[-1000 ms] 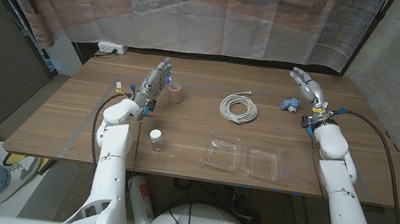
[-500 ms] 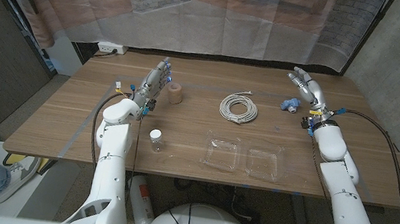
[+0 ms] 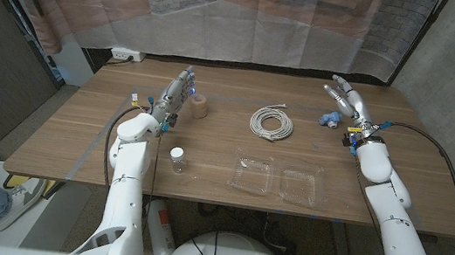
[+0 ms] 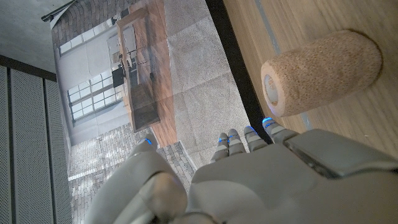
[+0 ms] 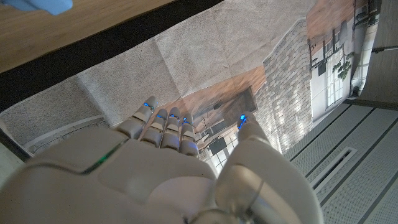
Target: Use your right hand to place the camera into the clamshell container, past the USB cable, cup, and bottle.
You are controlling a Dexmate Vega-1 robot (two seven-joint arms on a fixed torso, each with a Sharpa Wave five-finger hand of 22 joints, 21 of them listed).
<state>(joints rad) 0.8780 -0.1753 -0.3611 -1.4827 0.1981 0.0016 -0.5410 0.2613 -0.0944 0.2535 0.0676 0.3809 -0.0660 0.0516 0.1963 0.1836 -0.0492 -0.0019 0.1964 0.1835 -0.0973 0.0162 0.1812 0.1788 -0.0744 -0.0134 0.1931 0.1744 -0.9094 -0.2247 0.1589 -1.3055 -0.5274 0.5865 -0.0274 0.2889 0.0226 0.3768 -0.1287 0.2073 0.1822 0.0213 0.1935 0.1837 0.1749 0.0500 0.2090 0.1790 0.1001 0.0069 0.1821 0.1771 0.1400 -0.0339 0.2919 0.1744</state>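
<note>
my right hand (image 3: pixel 345 101) is up over the far right part of the table (image 3: pixel 76 138), fingers stretched out and apart, holding nothing. the camera (image 3: pixel 329 119) – a small blue thing – sits on the wood just beside that hand, toward the middle of the table, not touching it as far as i can tell. in the right wrist view i see the back of the hand (image 5: pixel 155 168) with fingers straight, and a blue sliver of the camera (image 5: pixel 46 5) at the frame's edge.

the clamshell (image 3: pixel 278 179) lies open near my edge of the table, right of centre, both clear halves side by side, nothing in them. the cable (image 3: pixel 271 122) is a white coil between the camera and the cup, farther back than the clamshell. the cup (image 3: pixel 200 106) is a tan, cork-looking one, upright in the head view, just beside my left hand (image 3: pixel 175 94). the left wrist view shows the cup (image 4: pixel 323 71) close past the fingertips, apart from them.

left hand is raised over the far left part of the table, fingers extended together – empty.

the bottle (image 3: pixel 176 160) is small and clear with a white cap, standing near my edge, left of the clamshell and well apart from the camera.
</note>
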